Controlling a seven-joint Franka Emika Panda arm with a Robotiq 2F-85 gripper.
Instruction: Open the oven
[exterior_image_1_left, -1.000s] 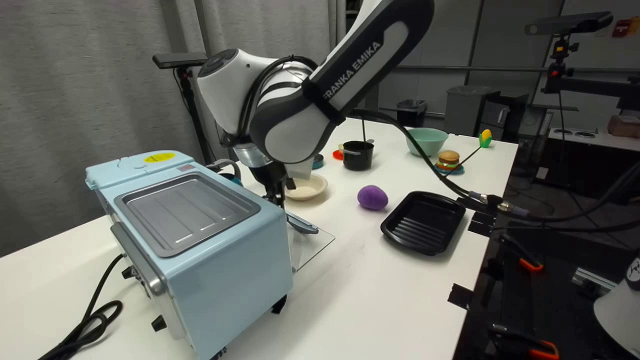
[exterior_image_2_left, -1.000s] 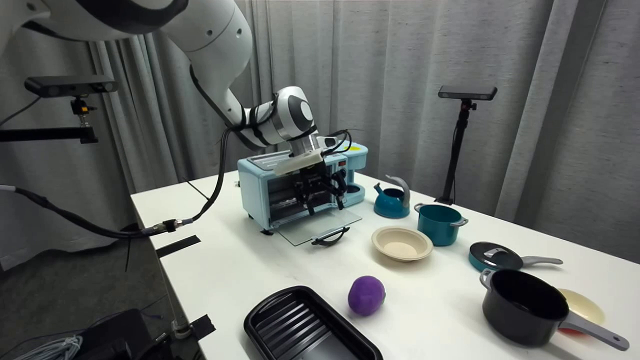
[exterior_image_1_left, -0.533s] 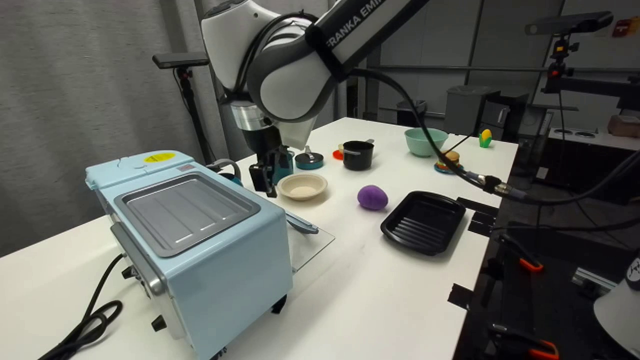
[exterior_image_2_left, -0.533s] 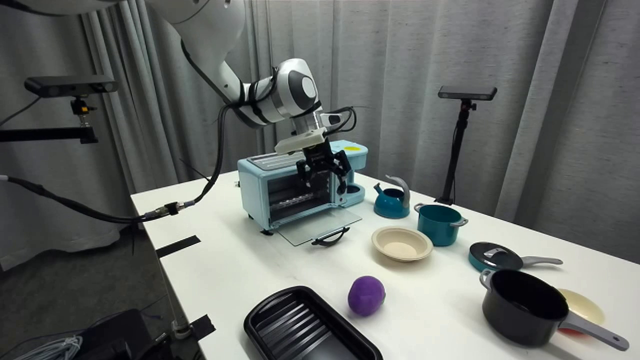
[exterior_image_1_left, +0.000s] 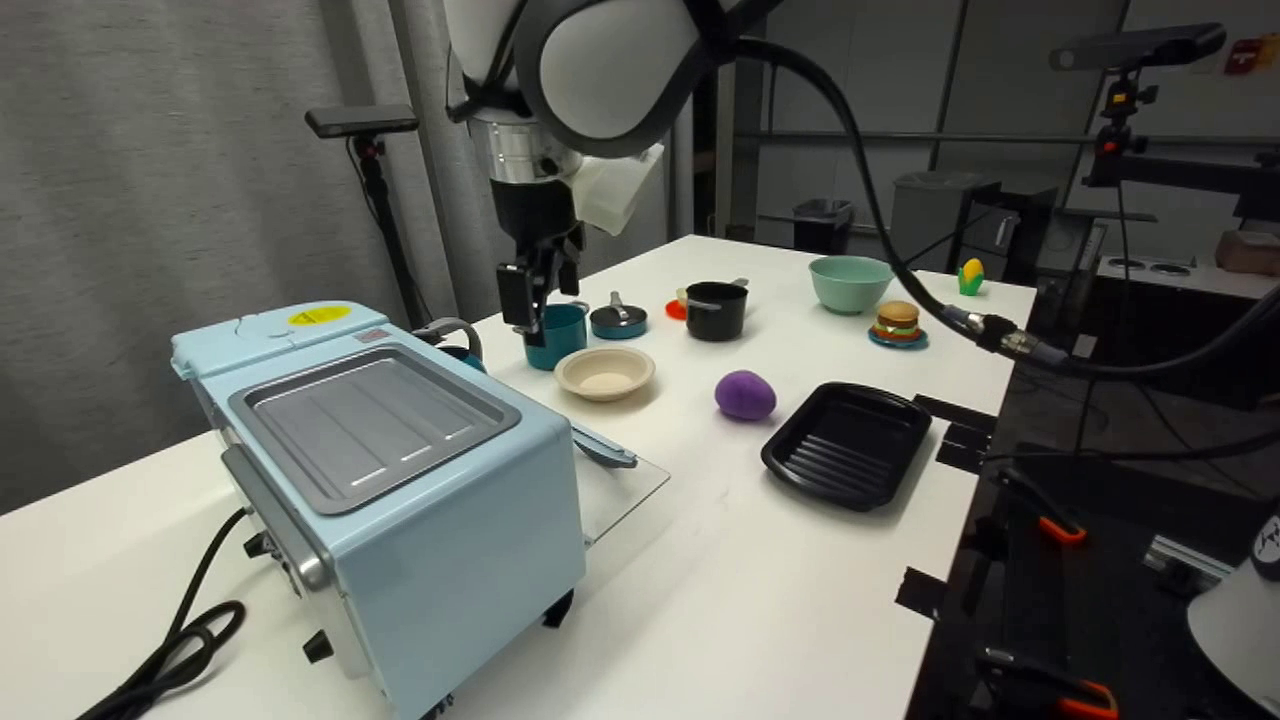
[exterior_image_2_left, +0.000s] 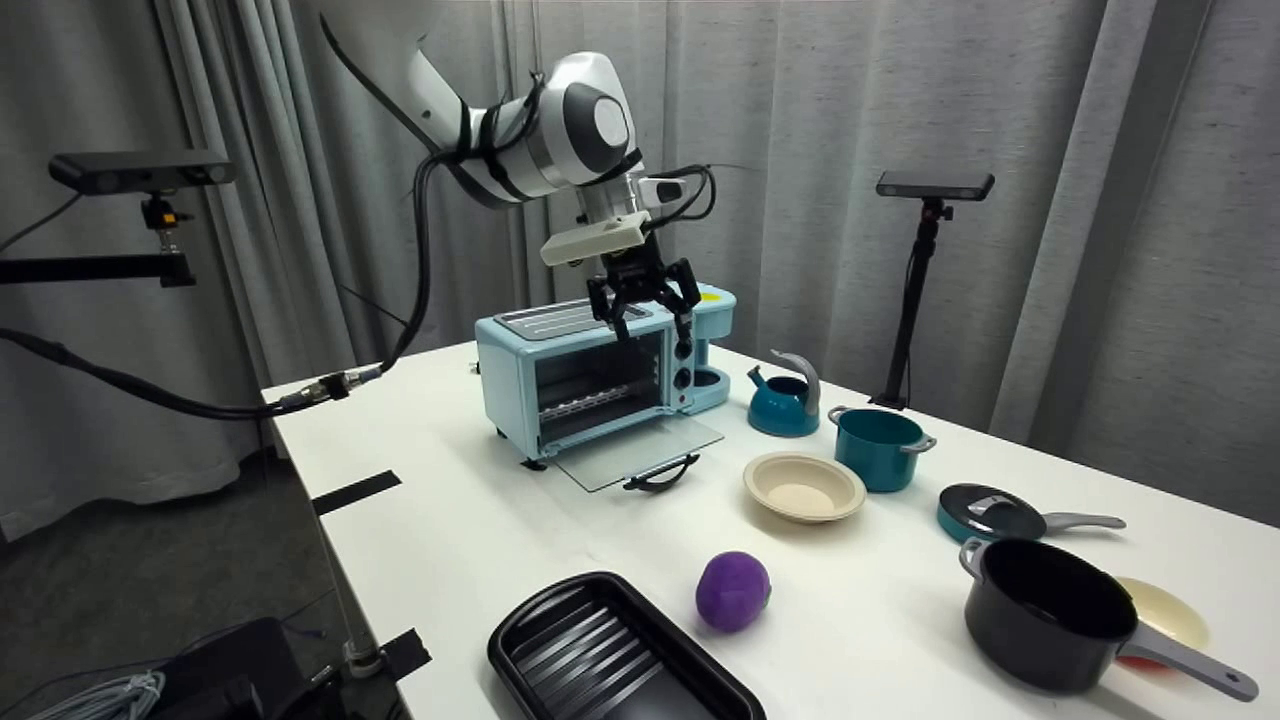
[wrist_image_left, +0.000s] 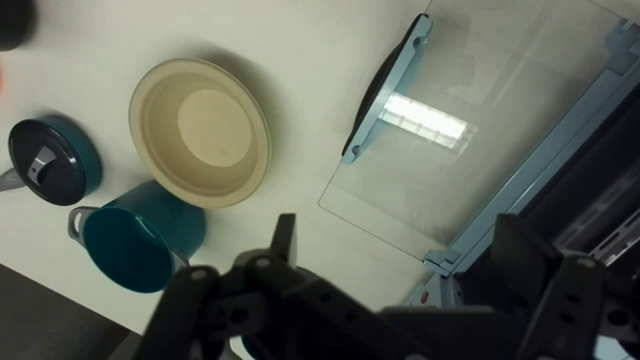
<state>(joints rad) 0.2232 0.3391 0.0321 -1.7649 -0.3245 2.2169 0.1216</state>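
Counted one oven (exterior_image_1_left: 430, 530), one tray (exterior_image_1_left: 845, 450), one kettle (exterior_image_2_left: 783, 412), one lidded pan (exterior_image_2_left: 990, 512), two pots (exterior_image_2_left: 872, 465) (exterior_image_2_left: 1040, 630). Logged two bowls (exterior_image_2_left: 805, 487) (exterior_image_1_left: 845, 287), plus one cream dish (exterior_image_2_left: 1165, 612) partly hidden. Noted one burger (exterior_image_1_left: 897, 320), one corn cob (exterior_image_1_left: 970, 278), one purple ovoid (exterior_image_1_left: 745, 395).

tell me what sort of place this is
Probably a robotics lab with a kitchen-like setup. The clues: a jointed white-and-black robot arm, a pole-mounted, bar-shaped black camera, and a boxy pale-blue toaster oven.
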